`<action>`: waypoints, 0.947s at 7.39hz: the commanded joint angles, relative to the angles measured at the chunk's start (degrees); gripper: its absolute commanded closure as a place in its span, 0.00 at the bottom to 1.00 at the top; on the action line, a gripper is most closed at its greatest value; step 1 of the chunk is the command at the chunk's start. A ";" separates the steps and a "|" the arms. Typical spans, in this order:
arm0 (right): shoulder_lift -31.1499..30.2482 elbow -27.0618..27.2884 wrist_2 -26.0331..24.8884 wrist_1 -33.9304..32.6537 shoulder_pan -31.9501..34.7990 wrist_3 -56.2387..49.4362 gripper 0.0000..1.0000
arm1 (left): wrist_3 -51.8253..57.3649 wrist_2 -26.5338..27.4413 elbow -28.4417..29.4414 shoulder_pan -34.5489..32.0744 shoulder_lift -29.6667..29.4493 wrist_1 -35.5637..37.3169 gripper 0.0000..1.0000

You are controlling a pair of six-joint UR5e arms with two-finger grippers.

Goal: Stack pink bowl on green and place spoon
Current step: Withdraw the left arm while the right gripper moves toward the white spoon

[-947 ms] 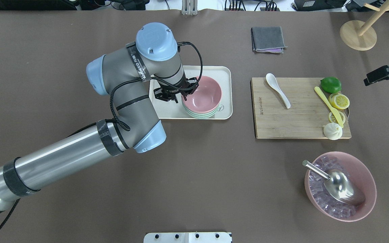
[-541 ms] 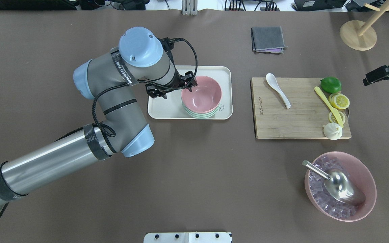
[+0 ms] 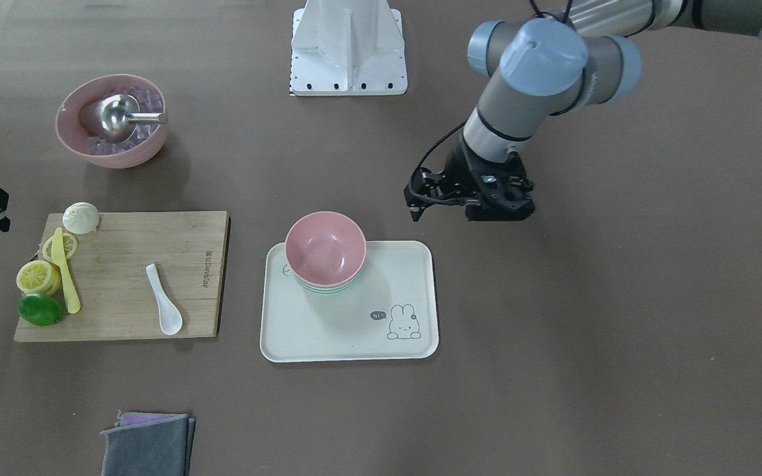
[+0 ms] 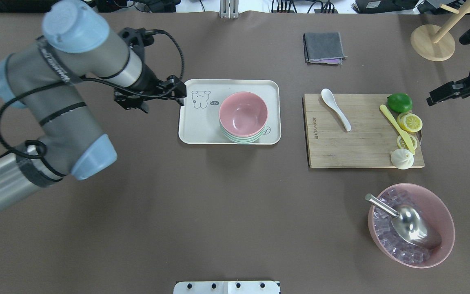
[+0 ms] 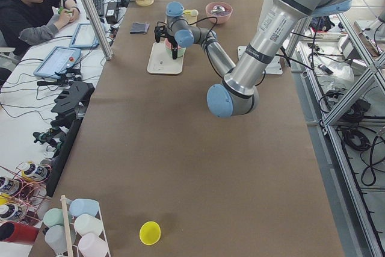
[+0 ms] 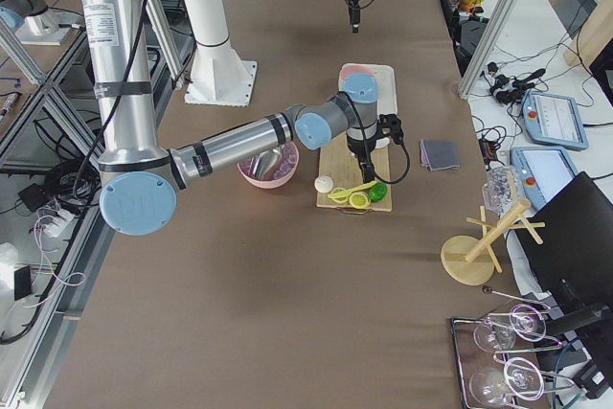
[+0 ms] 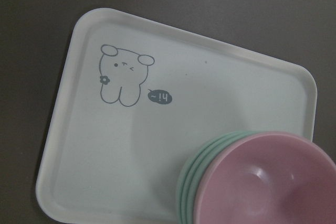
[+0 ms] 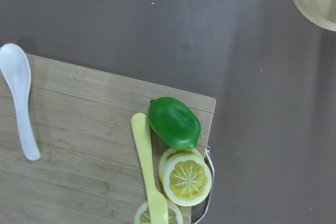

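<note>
Overhead exterior: glossy pink bowl (image 4: pixel 243 112)

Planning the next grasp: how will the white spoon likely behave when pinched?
The spoon looks glossy and hard, so probably stiff but slippery. Its thin handle lies flat on the board, so a pinch may make it skid or pivot. It looks small and slim, likely light.

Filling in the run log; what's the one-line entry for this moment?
stage: stack done, spoon pending | pink bowl: nested in green bowls on tray | spoon: on cutting board | left gripper: open, empty, beside tray
</note>
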 commanded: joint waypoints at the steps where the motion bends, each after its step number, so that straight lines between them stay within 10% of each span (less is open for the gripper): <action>1: 3.44 -0.24 -0.24 0.00 -3.25 3.09 0.00 | 18.27 -0.96 -8.77 -7.33 6.97 11.64 0.02; 7: 10.91 -4.17 -8.15 0.00 -16.08 2.48 0.00 | 70.39 -14.93 -1.89 -36.23 27.90 11.16 0.02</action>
